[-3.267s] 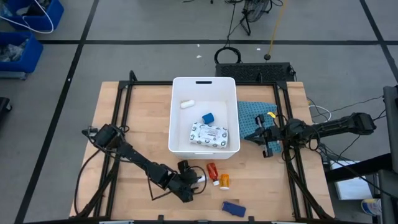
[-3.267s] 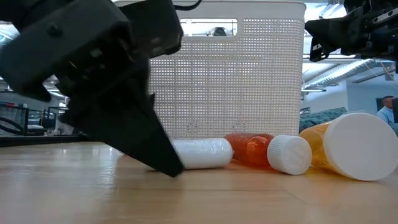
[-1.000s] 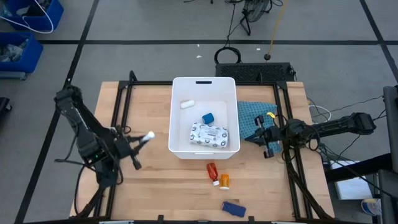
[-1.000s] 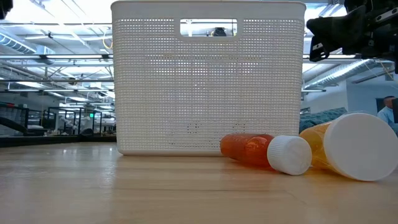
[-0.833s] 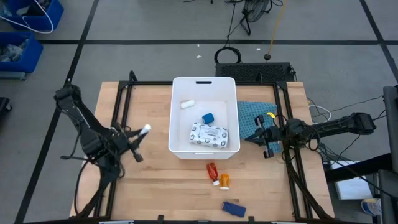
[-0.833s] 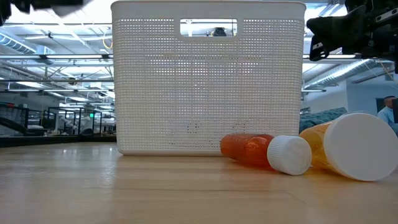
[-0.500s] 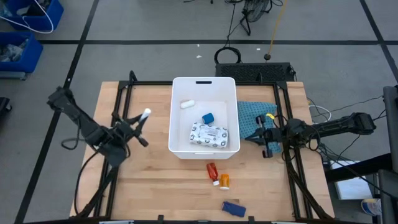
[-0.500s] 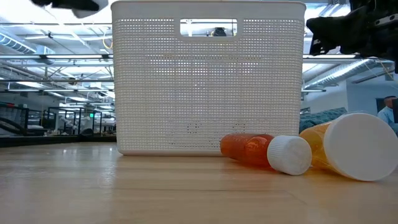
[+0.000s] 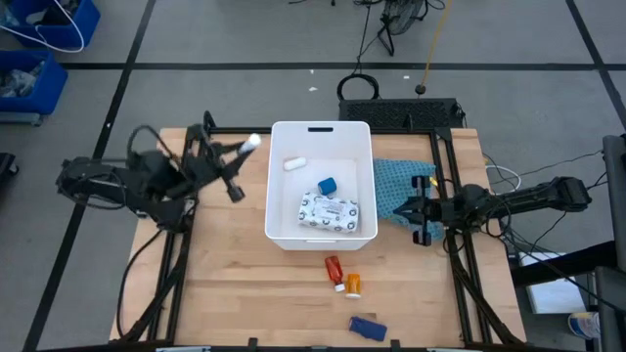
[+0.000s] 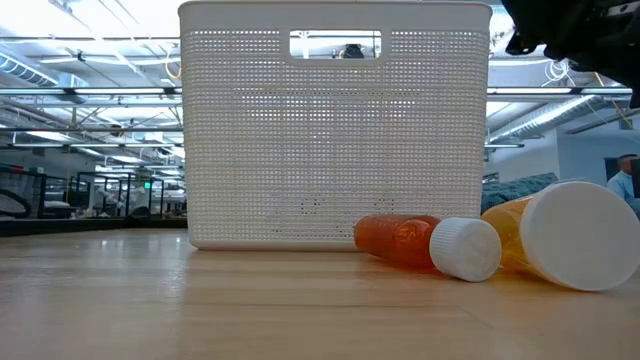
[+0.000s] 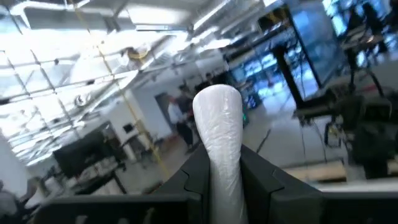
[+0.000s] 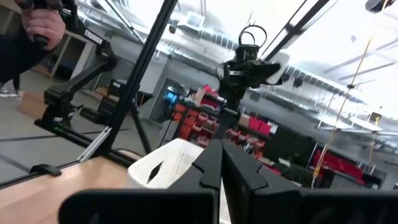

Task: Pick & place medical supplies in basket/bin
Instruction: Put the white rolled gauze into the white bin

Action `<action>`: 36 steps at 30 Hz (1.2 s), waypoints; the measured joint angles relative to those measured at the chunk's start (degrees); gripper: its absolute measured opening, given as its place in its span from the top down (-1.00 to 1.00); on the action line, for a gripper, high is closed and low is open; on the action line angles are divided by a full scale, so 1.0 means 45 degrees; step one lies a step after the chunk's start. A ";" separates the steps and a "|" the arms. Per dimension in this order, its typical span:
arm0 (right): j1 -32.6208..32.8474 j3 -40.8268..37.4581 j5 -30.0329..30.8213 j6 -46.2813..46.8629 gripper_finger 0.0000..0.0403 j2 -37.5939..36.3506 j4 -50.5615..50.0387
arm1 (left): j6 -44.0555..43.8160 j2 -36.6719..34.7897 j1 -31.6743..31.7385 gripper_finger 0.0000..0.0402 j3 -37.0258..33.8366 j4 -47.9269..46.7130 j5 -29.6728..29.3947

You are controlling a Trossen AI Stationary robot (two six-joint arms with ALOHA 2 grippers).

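Left gripper (image 9: 238, 154) is clamped on a white tube (image 9: 250, 143), raised above the table (image 9: 225, 284) just outside the left wall of the basket (image 9: 273, 181), toward its far left corner. The left wrist view confirms the grip: the tube (image 11: 219, 140) stands between the two dark fingers with its rounded end protruding past them. Held high and angled toward the rim, the tube appears positioned to clear the wall before release; that is a judgement, not an observation.

Right gripper (image 9: 413, 211) is fully closed with nothing between the fingers, as the right wrist view shows (image 12: 219, 163). It waits over the teal cloth (image 9: 393, 182) near the table's right edge, clear of the basket's right wall, apparently parked so as not to obstruct the working arm.

Contents of the basket: a flat white patterned packet (image 9: 336, 209) near the front wall, a small blue cube (image 9: 328, 184) just behind it, and a second white tube (image 9: 294, 163) toward the far left corner.

Items outstanding on the table, in front of the basket toward the near edge: a red bottle (image 9: 335, 267) and an orange bottle (image 9: 352, 285) lying side by side, and a dark blue flat piece (image 9: 366, 328) close to the near edge. The low view shows both bottles lying on their sides, white caps toward the camera (image 10: 405, 241) (image 10: 560, 235).

Assessment: task roughly half complete; one item in transit, three outstanding
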 joint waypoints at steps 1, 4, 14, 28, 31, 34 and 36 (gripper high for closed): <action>0.0000 0.0000 0.0000 -0.0070 1.00 0.0000 0.0073 | -0.0237 0.0192 0.0560 0.72 0.0325 -0.0306 0.0724; 0.0000 0.0001 0.0000 -0.0273 1.00 0.0000 0.0209 | -0.1248 0.1044 0.2175 0.74 0.1413 -0.1422 0.2392; 0.0000 0.0000 0.0000 -0.1003 1.00 0.0010 0.0000 | -0.2281 0.6952 0.5798 0.75 0.6053 -0.4974 0.8065; 0.0000 0.0000 0.0000 -0.1452 1.00 0.0005 -0.0086 | -0.0232 1.3170 0.6092 0.73 0.9434 -0.8182 1.0271; 0.0000 0.0000 0.0000 -0.1449 1.00 0.0005 -0.0097 | -0.0375 1.3716 0.6163 0.75 0.9479 -0.8209 1.0960; -0.0003 0.0000 0.0000 -0.1456 1.00 0.0008 -0.0144 | -0.0923 1.3952 0.6359 0.75 0.9484 -0.8228 1.1434; 0.0000 0.0000 0.0000 -0.1535 1.00 0.0010 -0.0173 | -0.1519 1.3989 0.6523 0.75 0.9489 -0.8434 1.1680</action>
